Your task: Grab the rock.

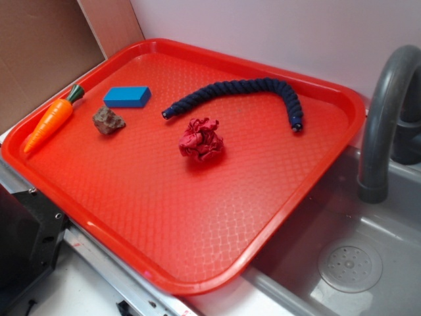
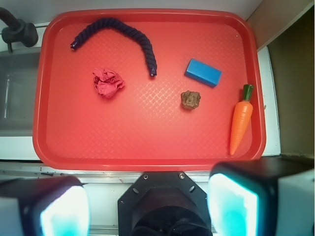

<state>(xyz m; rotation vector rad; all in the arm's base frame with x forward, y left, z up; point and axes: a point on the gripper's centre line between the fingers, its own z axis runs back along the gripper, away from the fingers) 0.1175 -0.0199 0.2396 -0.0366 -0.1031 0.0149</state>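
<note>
Jaws (image 2: 147, 206) spread wide, seemingly high above the tray (image 2: 147, 147); rock (image 2: 190, 100) lies untouched beside blue block (image 2: 203, 72).

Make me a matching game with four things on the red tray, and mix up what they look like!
Things:
1. rock
2. block
3. carrot
4. rope

Looks:
A. orange with a green top, by the tray's edge
B. dark navy, long and curved
C. brown-grey and rough, between the block and the carrot
D. bright blue, flat and rectangular

Pairs: 1-C, 2-D, 3-A, 4-B
</note>
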